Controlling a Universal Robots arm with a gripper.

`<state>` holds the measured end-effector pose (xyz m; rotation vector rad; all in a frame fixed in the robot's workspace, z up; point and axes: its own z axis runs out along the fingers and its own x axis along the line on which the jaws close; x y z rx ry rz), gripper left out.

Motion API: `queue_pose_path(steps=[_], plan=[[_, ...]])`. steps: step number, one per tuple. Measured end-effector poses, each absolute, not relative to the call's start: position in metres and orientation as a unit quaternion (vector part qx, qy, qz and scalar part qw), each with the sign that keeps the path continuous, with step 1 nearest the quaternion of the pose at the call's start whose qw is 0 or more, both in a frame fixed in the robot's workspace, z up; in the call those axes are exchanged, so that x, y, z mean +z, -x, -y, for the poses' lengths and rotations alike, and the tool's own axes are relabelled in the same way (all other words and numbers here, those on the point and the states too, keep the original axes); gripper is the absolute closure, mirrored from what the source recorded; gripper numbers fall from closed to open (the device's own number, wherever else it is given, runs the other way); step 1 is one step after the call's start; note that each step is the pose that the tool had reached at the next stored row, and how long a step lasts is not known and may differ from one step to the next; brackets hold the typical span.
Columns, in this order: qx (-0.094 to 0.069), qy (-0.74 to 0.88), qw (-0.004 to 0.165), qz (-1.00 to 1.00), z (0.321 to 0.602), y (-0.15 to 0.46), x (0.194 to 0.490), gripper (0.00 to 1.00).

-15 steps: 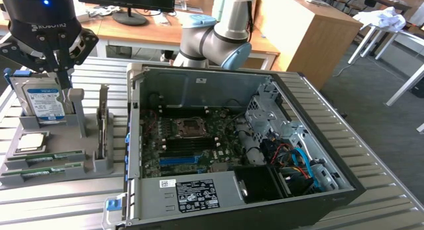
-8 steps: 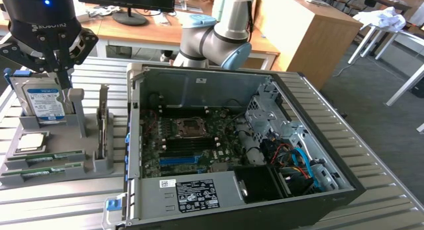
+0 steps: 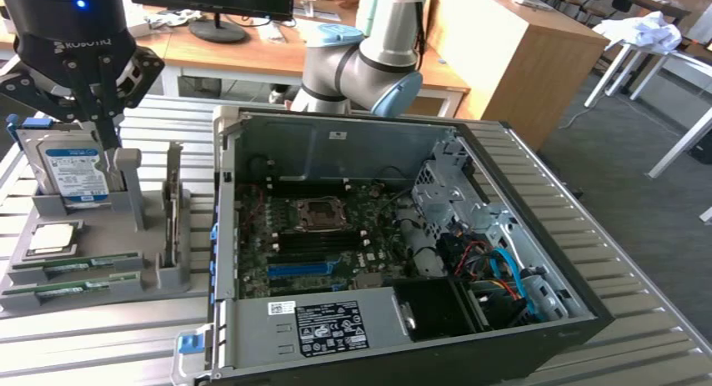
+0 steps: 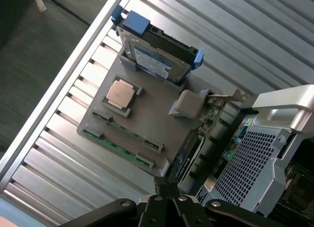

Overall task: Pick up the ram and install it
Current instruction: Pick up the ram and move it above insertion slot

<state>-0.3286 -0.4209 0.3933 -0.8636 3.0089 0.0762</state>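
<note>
1. While your gripper hangs above the grey holder tray on the exterior view's left, it is clenched and grasps nothing. The wrist view has the black fingertips pressed together, clear of the tray.
2. The ram stands upright in the slot along the tray's front edge, untouched and well below your gripper. From the wrist view you get the ram from above, as a thin green strip along the tray's edge.
3. The exterior view gives you a second green stick in the next slot, just behind the ram.
4. The tray also carries a hard drive, standing upright with a blue-and-white label.
5. A square silver processor chip lies flat between the drive and the ram slots.
6. The exterior view adds the open computer case just beside the tray on the exterior view's right. You also see the motherboard inside the case and the robot arm behind it.
7. The wrist view adds a top-down look at the tray layout, the drive's blue end pieces and the slatted metal table under the tray.
</note>
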Motion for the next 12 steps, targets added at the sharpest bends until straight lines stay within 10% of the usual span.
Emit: queue_pose_path(steps=[12], plan=[[0.024, 0.298, 0.005, -0.954, 0.4209, 0.3287, 0.3933, 0.90]])
